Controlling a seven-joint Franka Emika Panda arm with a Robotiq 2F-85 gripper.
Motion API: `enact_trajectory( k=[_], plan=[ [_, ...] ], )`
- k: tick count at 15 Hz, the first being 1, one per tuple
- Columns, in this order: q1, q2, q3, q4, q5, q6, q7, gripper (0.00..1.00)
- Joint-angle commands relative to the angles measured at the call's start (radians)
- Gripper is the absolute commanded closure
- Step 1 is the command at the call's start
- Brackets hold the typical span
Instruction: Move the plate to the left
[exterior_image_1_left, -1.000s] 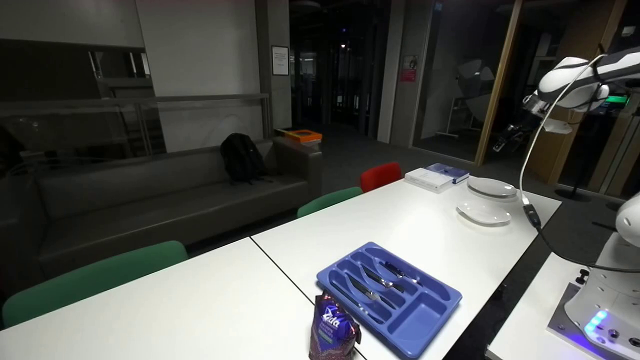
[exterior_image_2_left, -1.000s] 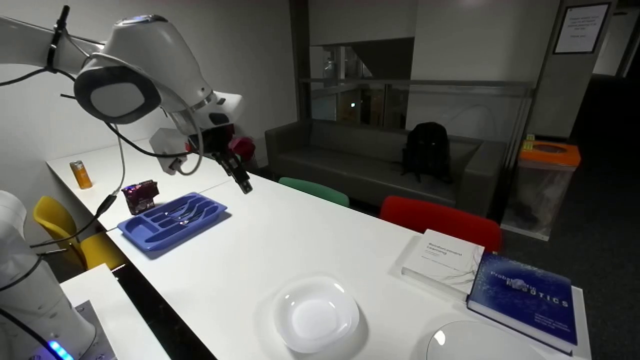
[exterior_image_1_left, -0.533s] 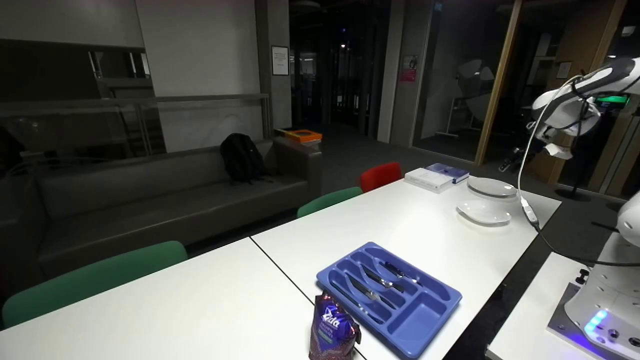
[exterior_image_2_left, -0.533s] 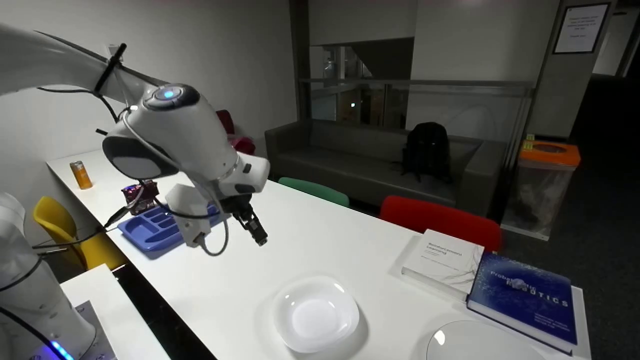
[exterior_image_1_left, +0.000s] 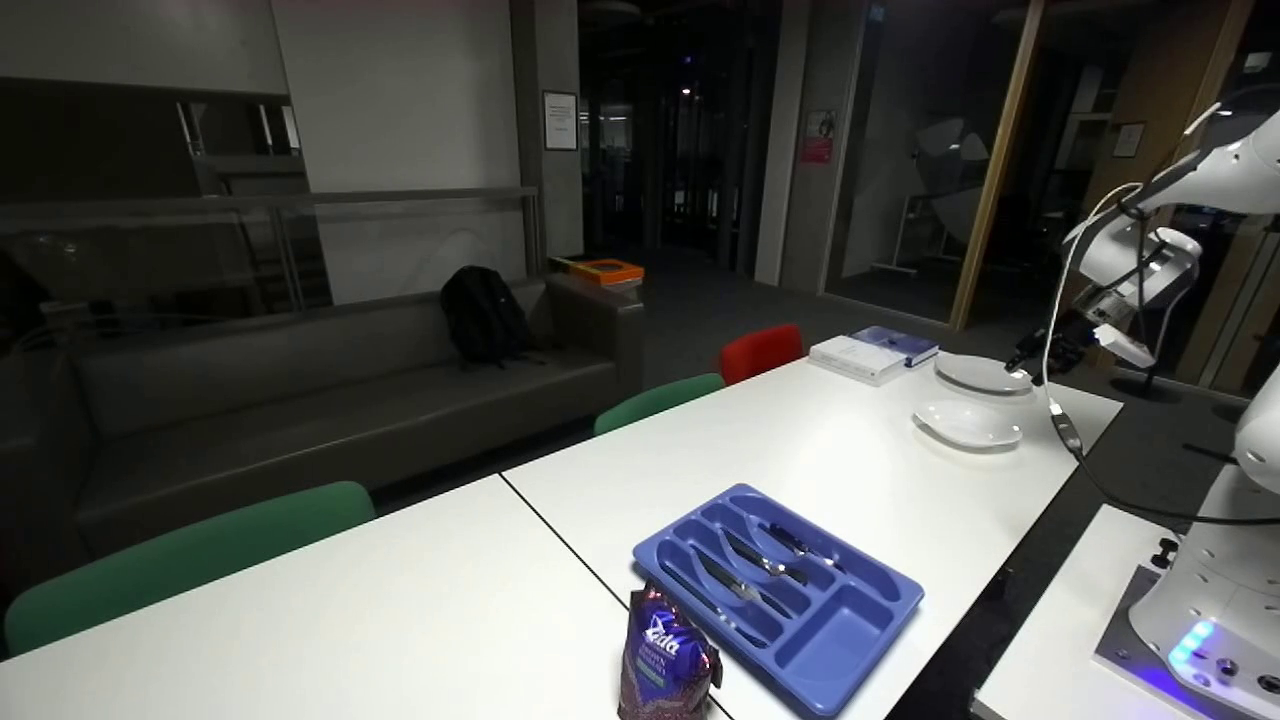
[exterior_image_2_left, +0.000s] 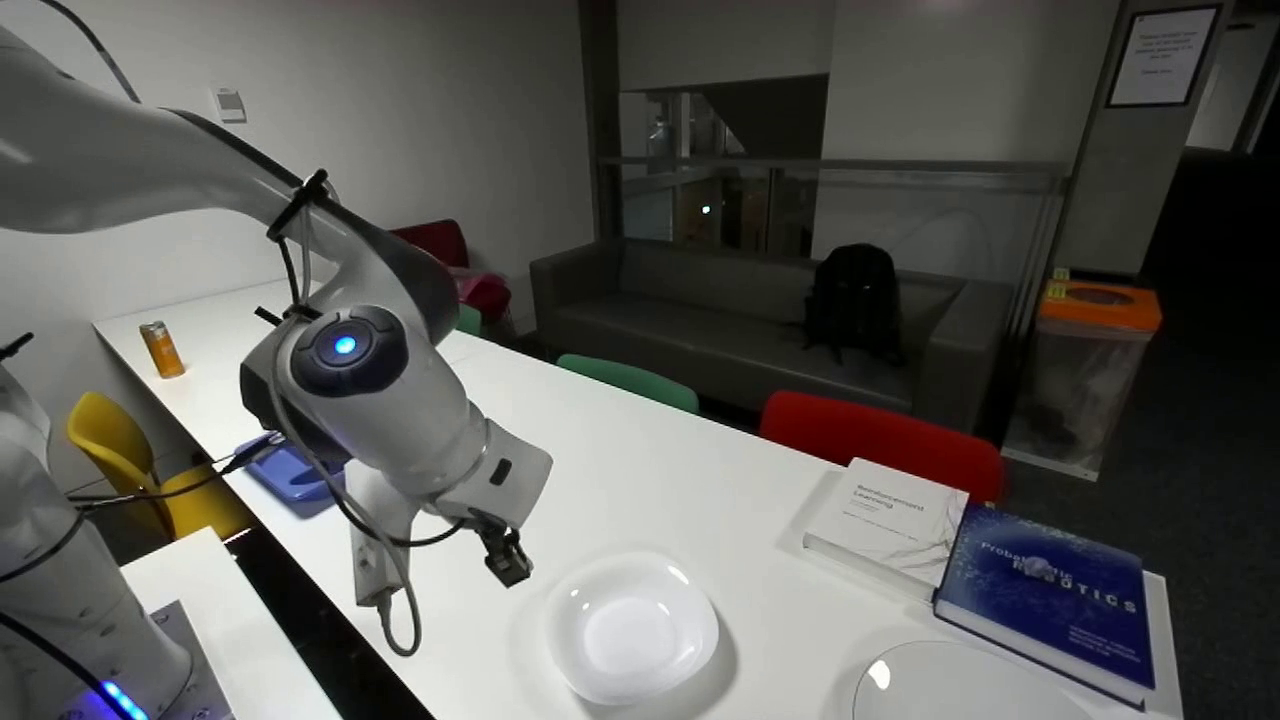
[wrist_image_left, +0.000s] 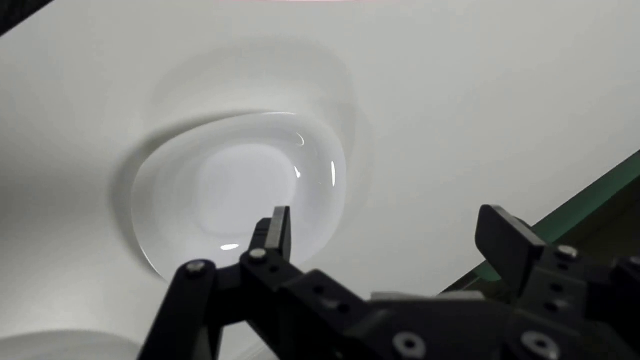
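A white plate with rounded sides and a sunken centre (exterior_image_2_left: 632, 628) lies on the table; it also shows in an exterior view (exterior_image_1_left: 967, 426) and in the wrist view (wrist_image_left: 245, 185). A second, flatter round white plate (exterior_image_2_left: 960, 690) lies beside it, toward the books, cut off there but whole in an exterior view (exterior_image_1_left: 980, 374). My gripper (exterior_image_2_left: 510, 568) is open and empty, above the table on the tray side of the rounded plate. In the wrist view the gripper (wrist_image_left: 387, 220) has its fingers wide apart, the left one overlapping the rounded plate's rim. No contact is visible.
A blue cutlery tray (exterior_image_1_left: 840, 640) and a purple bag (exterior_image_1_left: 665, 660) stand further along the table. A white book (exterior_image_2_left: 885, 525) and a blue book (exterior_image_2_left: 1045, 590) lie at the far edge. An orange can (exterior_image_2_left: 161, 348) stands at the back. A cable (exterior_image_1_left: 1066, 432) hangs from the arm.
The arm has come down step by step, bringing my gripper lower and closer to the rounded plate. The wrist has tilted. The plates, tray and books have not moved.
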Motion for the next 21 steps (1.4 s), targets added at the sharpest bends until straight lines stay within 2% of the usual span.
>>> enact_trajectory(
  k=[1, 4, 7, 9, 12, 18, 21],
  plan=[
    [-0.068, 0.026, 0.062, 0.003, 0.037, -0.008, -0.001, 0.0],
    [-0.102, 0.046, 0.101, 0.004, 0.04, -0.006, -0.001, 0.0],
    [-0.107, 0.045, 0.11, 0.004, 0.04, -0.006, -0.001, 0.0],
    [-0.099, 0.044, 0.139, 0.016, 0.037, 0.026, 0.064, 0.0],
    [-0.138, 0.065, 0.188, 0.057, 0.086, 0.013, 0.107, 0.0],
    [-0.238, 0.086, 0.204, 0.07, 0.219, 0.033, 0.023, 0.0],
    [-0.29, 0.116, 0.2, 0.057, 0.275, 0.052, -0.087, 0.0]
  ],
)
